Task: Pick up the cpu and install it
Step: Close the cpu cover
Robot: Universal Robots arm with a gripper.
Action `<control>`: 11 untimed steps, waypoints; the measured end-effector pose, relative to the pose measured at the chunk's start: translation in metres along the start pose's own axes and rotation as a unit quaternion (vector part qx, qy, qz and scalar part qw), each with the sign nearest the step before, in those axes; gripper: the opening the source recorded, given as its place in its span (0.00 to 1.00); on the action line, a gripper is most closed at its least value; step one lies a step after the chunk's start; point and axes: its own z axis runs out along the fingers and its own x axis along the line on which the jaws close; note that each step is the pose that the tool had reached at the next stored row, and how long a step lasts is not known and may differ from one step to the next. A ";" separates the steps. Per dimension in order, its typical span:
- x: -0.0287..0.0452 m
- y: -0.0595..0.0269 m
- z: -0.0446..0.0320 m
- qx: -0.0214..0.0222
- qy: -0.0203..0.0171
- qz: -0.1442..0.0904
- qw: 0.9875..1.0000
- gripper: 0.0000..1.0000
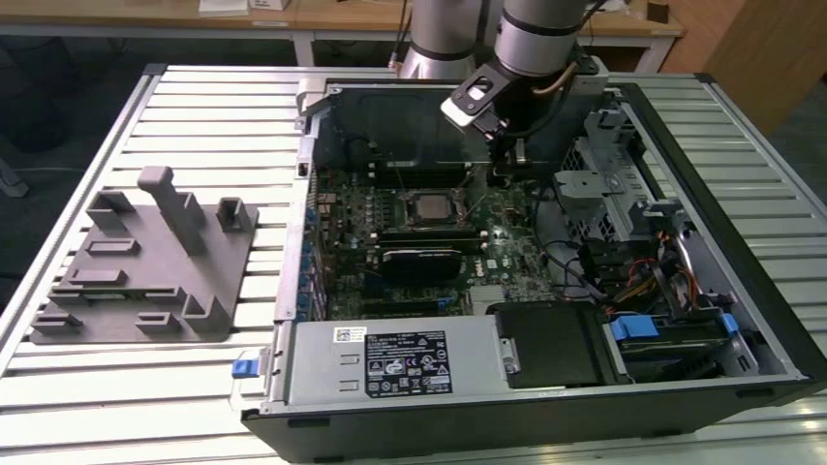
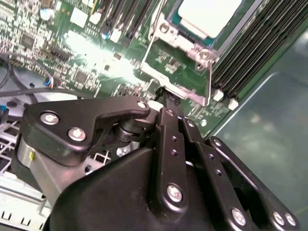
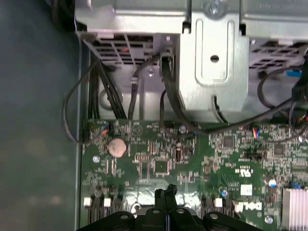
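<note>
Hangs inside the open computer case [image 1: 517, 426] on the slatted worktop [image 1: 194, 116], claw [image 2: 165, 96] pressed together, tips low over the green motherboard [image 2: 72, 72]. Shows the cpu [image 2: 209, 14] lying flat, pale top up, in the metal socket frame [image 2: 180, 43], just beside the claw tips; cannot tell whether tips and frame touch. With the grey fixture [image 1: 142, 271] well apart on the worktop, at the exterior view's left.

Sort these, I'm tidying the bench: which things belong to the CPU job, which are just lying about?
Job: pale silver-grey square cpu, seated on the green motherboard; black gripper above it.
Lying about: grey moulded fixture on the slatted table.
</note>
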 end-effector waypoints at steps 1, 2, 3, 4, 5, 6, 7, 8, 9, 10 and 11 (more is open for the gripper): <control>0.0000 -0.0021 0.0000 0.000 0.000 0.000 1.000 0.11; 0.0000 -0.0043 0.0000 0.000 0.000 0.000 1.000 0.11; 0.0001 -0.0065 0.0001 0.000 0.000 0.000 1.000 0.11; 0.0001 -0.0088 0.0001 0.000 0.000 0.000 1.000 0.11; 0.0001 -0.0111 0.0001 0.000 0.000 0.000 1.000 0.11; 0.0001 -0.0135 0.0001 0.000 0.000 0.000 1.000 0.11; 0.0001 -0.0161 0.0001 0.000 0.000 0.000 1.000 0.11; 0.0002 -0.0186 0.0002 0.000 0.000 0.000 1.000 0.11; 0.0002 -0.0212 0.0002 0.000 0.000 0.001 1.000 0.11; 0.0002 -0.0237 0.0002 0.000 0.000 0.001 1.000 0.11; 0.0002 -0.0262 0.0002 0.000 0.000 0.001 1.000 0.11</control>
